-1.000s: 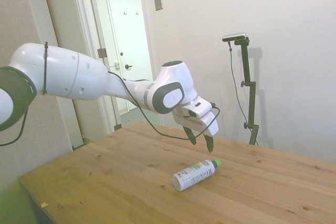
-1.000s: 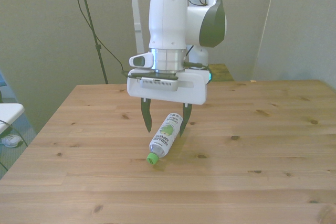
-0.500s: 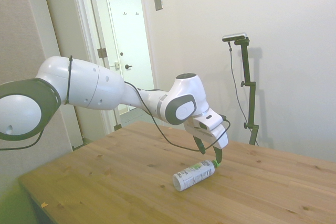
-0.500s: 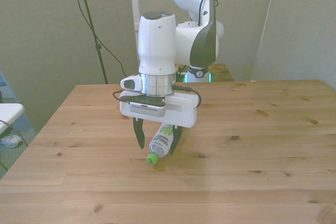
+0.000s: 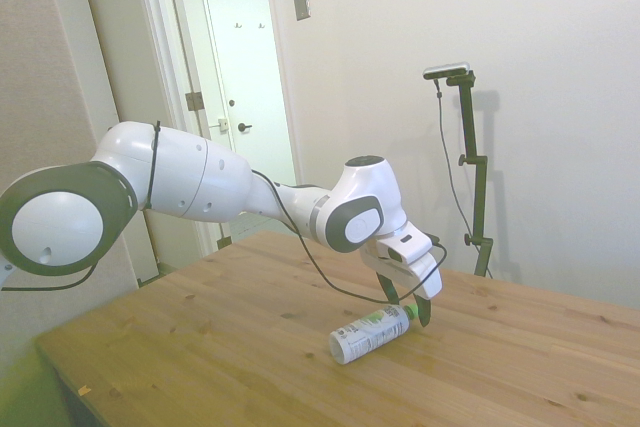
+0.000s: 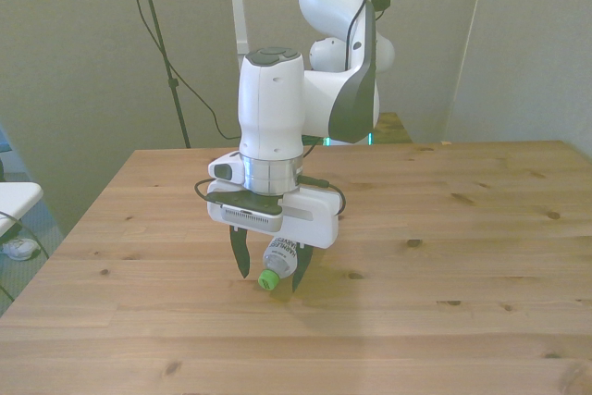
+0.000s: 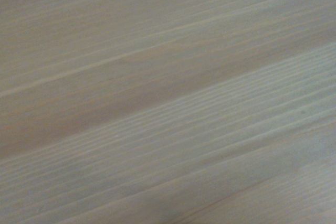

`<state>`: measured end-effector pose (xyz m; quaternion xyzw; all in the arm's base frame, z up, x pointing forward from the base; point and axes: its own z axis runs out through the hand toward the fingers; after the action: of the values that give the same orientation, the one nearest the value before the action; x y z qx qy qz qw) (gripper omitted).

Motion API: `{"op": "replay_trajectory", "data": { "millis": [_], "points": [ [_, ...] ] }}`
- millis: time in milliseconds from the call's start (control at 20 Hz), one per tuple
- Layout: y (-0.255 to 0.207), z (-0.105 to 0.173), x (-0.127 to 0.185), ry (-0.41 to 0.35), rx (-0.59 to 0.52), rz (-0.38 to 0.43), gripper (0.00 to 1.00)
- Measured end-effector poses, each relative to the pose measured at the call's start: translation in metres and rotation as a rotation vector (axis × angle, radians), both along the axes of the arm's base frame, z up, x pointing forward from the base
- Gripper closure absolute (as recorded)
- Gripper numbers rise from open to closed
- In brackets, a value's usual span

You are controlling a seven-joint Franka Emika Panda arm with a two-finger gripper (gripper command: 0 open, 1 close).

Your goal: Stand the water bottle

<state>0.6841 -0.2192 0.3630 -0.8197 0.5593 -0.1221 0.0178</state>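
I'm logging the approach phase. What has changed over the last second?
The gripper came down and forward from above the water bottle's middle to its neck, the open jaws now straddling it beside the green cap. Nothing is gripped yet. The bottle lies on its side on the table as before.

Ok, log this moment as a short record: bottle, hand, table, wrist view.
bottle: lying on its side on the table, green cap toward the front camera
hand: open, lowered over the bottle's cap end, one finger on each side, not closed on it
table: wooden, nothing else on it in view
wrist view: only blurred wood grain, bottle not visible
task state: bottle not yet upright
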Motion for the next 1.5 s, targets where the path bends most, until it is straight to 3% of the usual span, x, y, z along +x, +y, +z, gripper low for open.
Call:
{"op": "replay_trajectory", "data": {
  "millis": [50,1500],
  "points": [
    [0.0,-0.001,0.001,0.001,0.0,0.0,1.0],
    [0.012,-0.002,0.006,0.002,0.006,0.019,1.0]
  ]
}}
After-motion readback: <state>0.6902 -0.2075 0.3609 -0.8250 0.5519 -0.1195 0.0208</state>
